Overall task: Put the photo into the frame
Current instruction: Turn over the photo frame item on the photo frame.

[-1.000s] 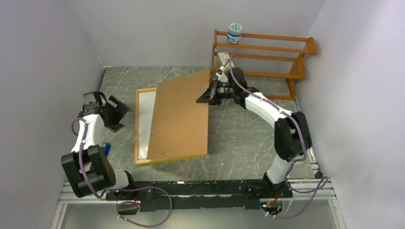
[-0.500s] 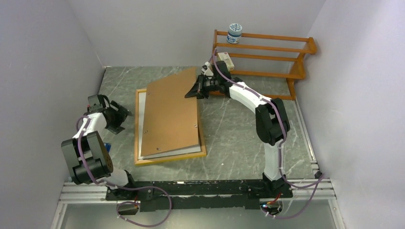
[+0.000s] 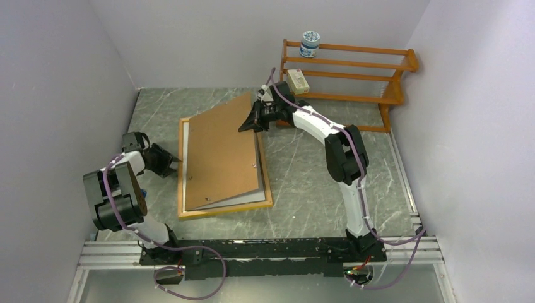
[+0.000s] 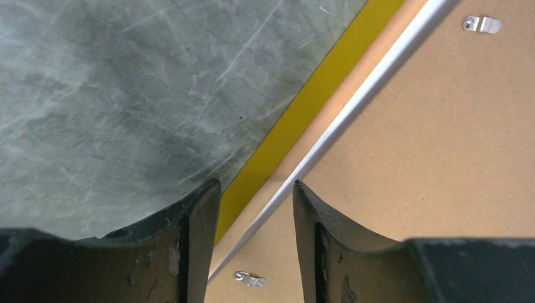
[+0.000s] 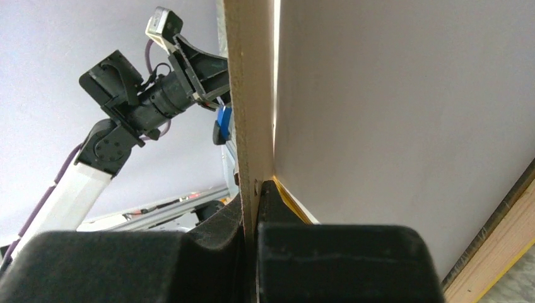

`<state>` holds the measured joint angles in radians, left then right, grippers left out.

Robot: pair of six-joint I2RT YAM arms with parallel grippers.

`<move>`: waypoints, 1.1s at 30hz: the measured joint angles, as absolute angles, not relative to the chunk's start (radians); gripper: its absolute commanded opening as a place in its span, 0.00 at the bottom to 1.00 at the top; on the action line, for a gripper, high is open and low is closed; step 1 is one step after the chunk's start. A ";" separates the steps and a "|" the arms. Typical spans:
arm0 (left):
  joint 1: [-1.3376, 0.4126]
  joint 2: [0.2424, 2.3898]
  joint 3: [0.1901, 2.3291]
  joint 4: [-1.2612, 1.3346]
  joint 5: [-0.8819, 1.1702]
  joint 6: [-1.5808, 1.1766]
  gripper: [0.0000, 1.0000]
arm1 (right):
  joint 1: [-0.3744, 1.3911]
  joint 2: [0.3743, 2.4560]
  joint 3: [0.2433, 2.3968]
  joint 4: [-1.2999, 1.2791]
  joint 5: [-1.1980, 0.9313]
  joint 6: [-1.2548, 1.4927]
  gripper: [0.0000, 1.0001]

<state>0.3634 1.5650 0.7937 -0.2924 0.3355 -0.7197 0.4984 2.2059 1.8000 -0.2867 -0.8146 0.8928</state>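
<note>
Beside left end effector (image 4: 255, 214) lies the frame (image 4: 306, 110).

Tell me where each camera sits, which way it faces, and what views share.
Top external: high behind the bases, looking down on the table, left arm, right arm, frame and tilted backing board.
Left wrist: looking down between its open jaws at the frame's yellow edge and the board.
Right wrist: sighting along the board's edge clamped in its jaws, toward the left arm.
Shared: the board shows in all three views.
</note>
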 measured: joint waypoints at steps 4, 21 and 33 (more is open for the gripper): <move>0.363 1.569 0.791 -0.272 0.371 -0.719 0.49 | 0.499 2.226 1.808 -0.284 -0.831 0.892 0.00; 0.363 1.581 0.791 -0.234 0.422 -0.719 0.50 | 0.499 2.270 1.808 -0.233 -0.900 0.904 0.00; 0.340 1.587 0.791 -0.221 0.421 -0.715 0.53 | 0.490 2.271 1.771 -0.188 -0.919 0.941 0.00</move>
<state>0.3405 1.5867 0.7914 -0.2214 0.4213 -0.7147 0.4896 2.2707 1.7710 -0.1879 -0.9192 0.9409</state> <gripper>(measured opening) 0.539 0.033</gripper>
